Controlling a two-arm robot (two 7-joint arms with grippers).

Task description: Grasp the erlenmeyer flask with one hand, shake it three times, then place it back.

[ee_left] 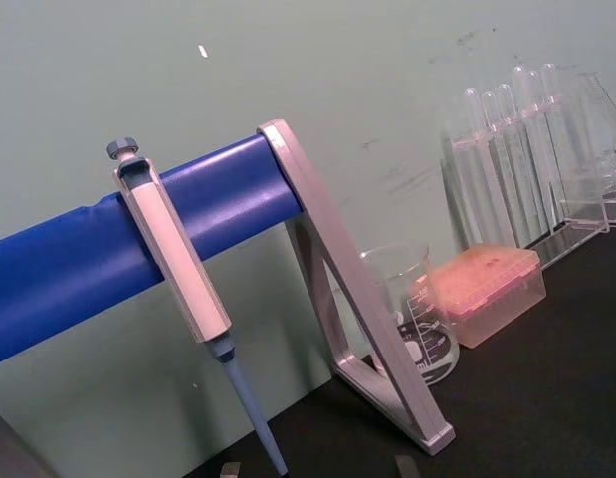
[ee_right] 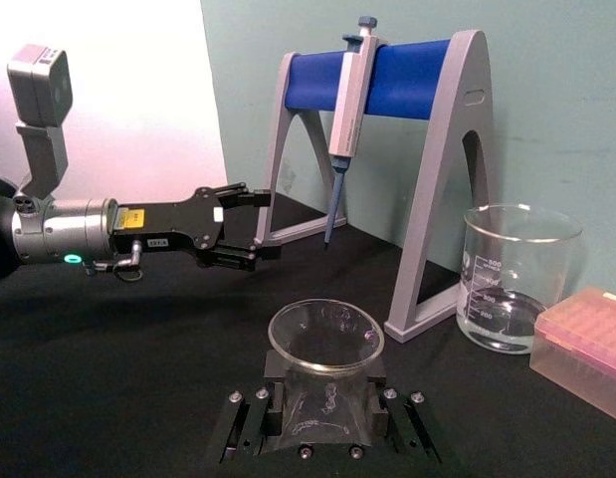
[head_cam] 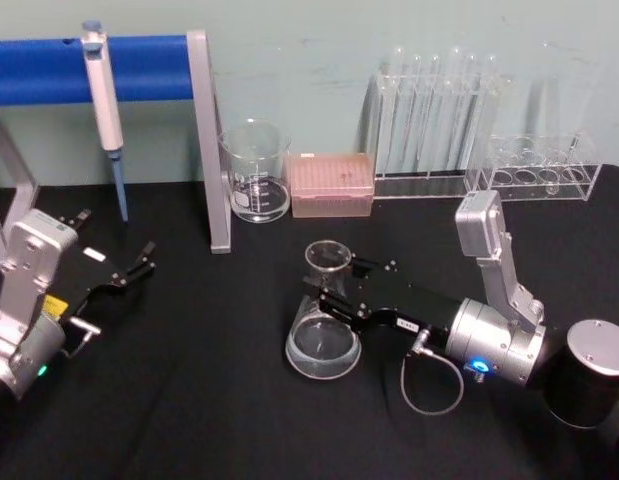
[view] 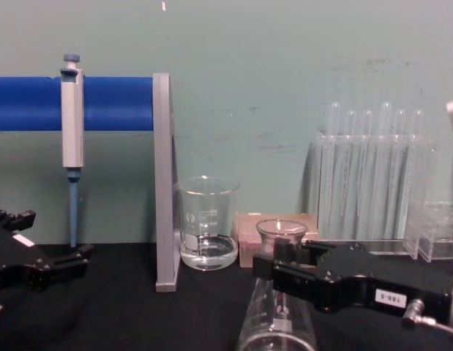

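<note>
Pincer-wise, my right pincer (head_cam: 334, 295) is clenched on the neck of the erlenmeyer flask (head_cam: 323, 348), one finger on each side of the glass just below the flared rim. In my right wrist view the fingers (ee_right: 276, 390) press against the neck from both sides, with the flask's open mouth between them. The flask stands upright near the middle of the black table (head_cam: 209, 390). Its wide base looks down on the cloth, though I cannot tell for sure that it touches. My right arm reaches in low from the right.

My left pincer (head_cam: 135, 264) is released, its fingers spread, and it hovers low over the left part of the table, well apart from the flask.

Behind the flask stand a glass beaker (head_cam: 257, 175) and, just beside it, a pink tip box (head_cam: 332, 186). A pipette (head_cam: 103, 105) hangs from the blue stand (head_cam: 149, 67) at the back left.
</note>
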